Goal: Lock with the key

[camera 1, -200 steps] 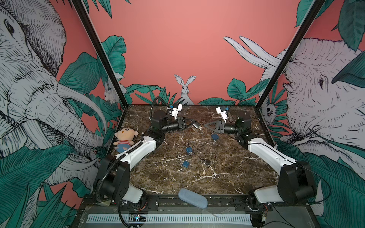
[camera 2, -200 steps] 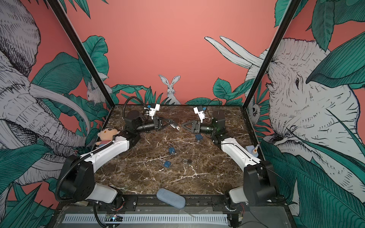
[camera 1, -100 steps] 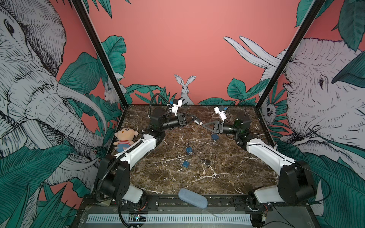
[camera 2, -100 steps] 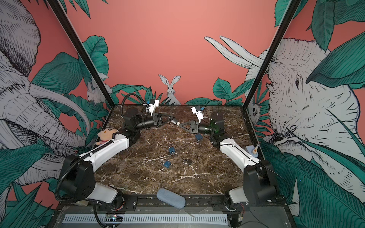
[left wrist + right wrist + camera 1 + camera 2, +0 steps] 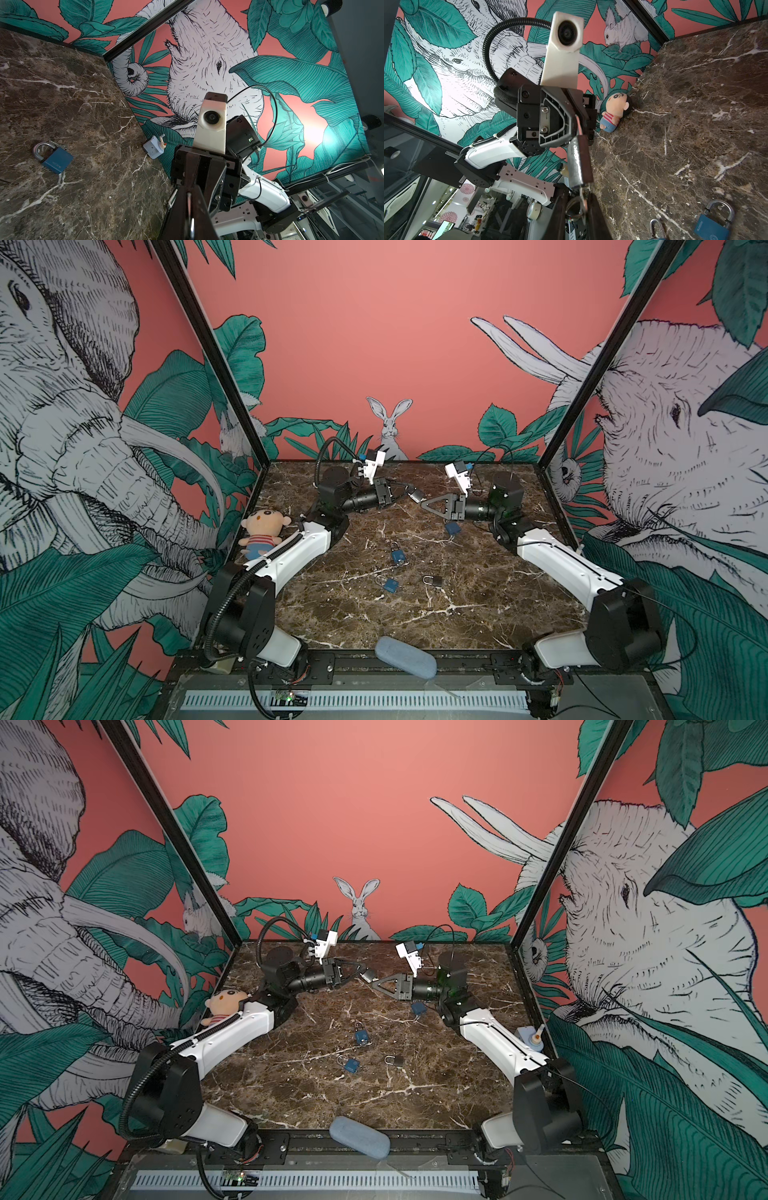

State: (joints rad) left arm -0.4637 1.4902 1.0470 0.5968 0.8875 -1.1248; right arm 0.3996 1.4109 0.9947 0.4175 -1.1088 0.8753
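The left gripper (image 5: 409, 493) is pinching its fingers (image 5: 560, 124) tight on a dark padlock (image 5: 416, 494). It is holding the padlock up in the air, over the far middle of the table (image 5: 478, 614). In the right wrist view the padlock (image 5: 579, 162) is pointing its bottom end at the right gripper (image 5: 578, 200).

The right gripper's fingers (image 5: 598, 222) are sitting close together. They are squeezing a small key (image 5: 582, 194) between them. The key is touching the bottom of the padlock. I cannot tell if it is going inside. A key ring (image 5: 573, 207) is hanging between the fingers.

In both top views the two grippers are meeting tip to tip, with the padlock between them.

Farther out, more locks are lying flat on the table. A blue lock (image 5: 452, 528) is lying under the right arm. A second blue lock (image 5: 398, 556) is lying near the middle. A third blue lock (image 5: 390, 585) is lying a bit closer to the front. A small dark lock (image 5: 434, 580) is lying near it.

A doll (image 5: 262, 531) is sitting by the left wall. A blue-grey pouch (image 5: 405, 655) is lying on the front edge.
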